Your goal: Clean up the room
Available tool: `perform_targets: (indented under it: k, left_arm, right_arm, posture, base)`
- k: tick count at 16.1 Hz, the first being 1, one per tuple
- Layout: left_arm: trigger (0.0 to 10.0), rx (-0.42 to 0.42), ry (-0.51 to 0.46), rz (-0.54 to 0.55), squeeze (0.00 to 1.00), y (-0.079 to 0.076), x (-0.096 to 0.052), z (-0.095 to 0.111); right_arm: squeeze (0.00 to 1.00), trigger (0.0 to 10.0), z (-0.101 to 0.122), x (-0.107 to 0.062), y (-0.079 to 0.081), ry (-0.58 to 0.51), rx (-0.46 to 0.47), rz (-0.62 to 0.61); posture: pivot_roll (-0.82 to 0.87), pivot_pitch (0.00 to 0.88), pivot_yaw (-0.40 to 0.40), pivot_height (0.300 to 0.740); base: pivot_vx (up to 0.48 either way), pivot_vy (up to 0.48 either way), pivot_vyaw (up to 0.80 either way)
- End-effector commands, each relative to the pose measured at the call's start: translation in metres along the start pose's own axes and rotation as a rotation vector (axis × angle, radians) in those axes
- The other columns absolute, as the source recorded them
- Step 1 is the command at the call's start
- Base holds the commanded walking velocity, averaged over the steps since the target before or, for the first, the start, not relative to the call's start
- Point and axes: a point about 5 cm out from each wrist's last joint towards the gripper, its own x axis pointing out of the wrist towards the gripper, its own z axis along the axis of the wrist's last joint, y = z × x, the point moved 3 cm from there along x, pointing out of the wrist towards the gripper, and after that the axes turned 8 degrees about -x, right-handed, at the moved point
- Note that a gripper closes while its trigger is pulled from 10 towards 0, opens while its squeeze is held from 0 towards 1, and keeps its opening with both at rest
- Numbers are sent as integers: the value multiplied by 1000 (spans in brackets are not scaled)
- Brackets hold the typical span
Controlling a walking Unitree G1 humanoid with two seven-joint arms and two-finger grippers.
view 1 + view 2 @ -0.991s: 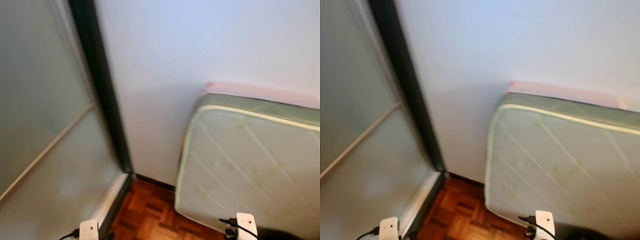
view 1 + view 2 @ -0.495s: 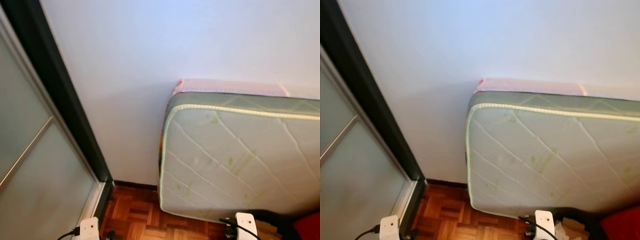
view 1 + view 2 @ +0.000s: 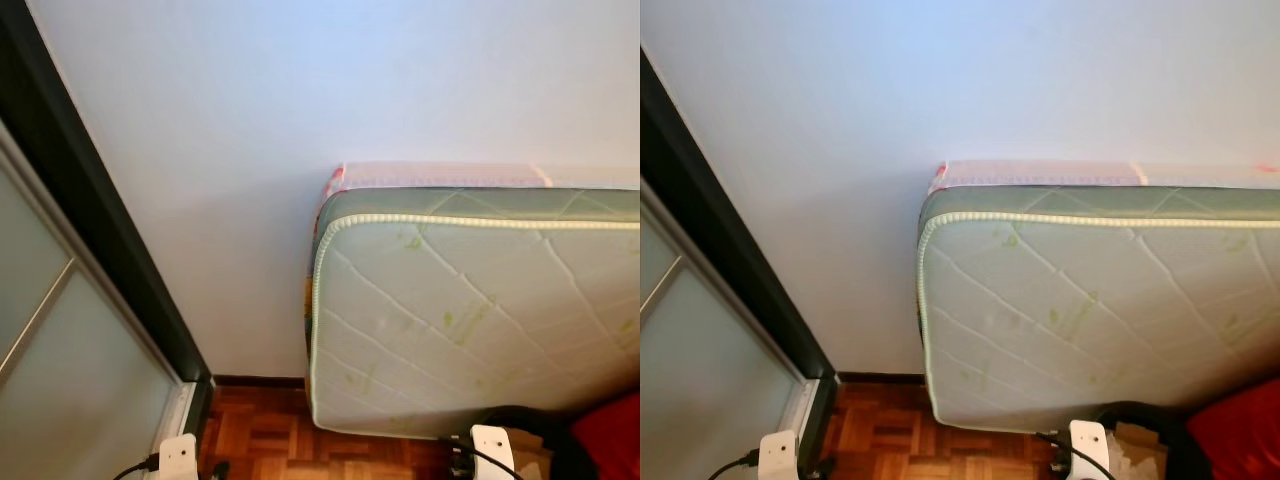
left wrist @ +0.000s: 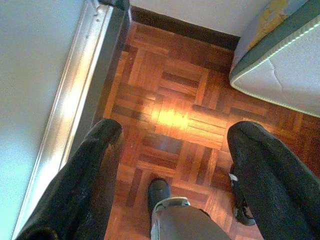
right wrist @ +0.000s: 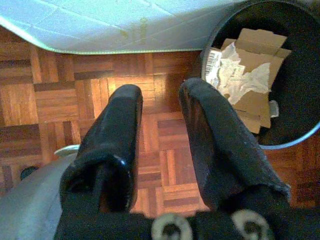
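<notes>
A pale green quilted mattress [image 3: 470, 310] stands on its edge against the white wall, with a pink one behind it. At its foot is a round black bin [image 5: 287, 143] holding torn cardboard [image 5: 255, 65] and crumpled paper [image 5: 235, 70]. My right gripper [image 5: 160, 92] hangs open over the parquet just beside the bin, nothing between its fingers. My left gripper [image 4: 175, 131] also hangs open and empty above the parquet floor [image 4: 175, 115], near the door track. A red thing [image 3: 1240, 430] lies at the lower right, partly cut off.
A sliding door of frosted glass in a black frame [image 3: 60, 220] runs along the left, its metal track [image 4: 75, 115] on the floor. A dark skirting board [image 3: 255, 381] lines the wall. My own foot [image 4: 160, 192] stands on the parquet below the left gripper.
The camera has turned to the right: door and mattress have slid left in view, and the black bin and red thing have come into sight. Both arms hang as before.
</notes>
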Motion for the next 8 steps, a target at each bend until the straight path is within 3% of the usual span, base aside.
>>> perform_targets:
  k: [1,8]
  left_arm:
    - [10000,149,124,-30,0,-13,9,7]
    - [10000,172,135,-30,0,-11,8,4]
  right_arm:
    - [0,10000,49,10,-6,-30,97,95]
    - [0,10000,44,10,-4,-25,115,88]
  posture:
    - [-109,0,-9,740]
    - [-113,0,4,740]
  base:
    - [0,0,-800]
    - [0,0,-800]
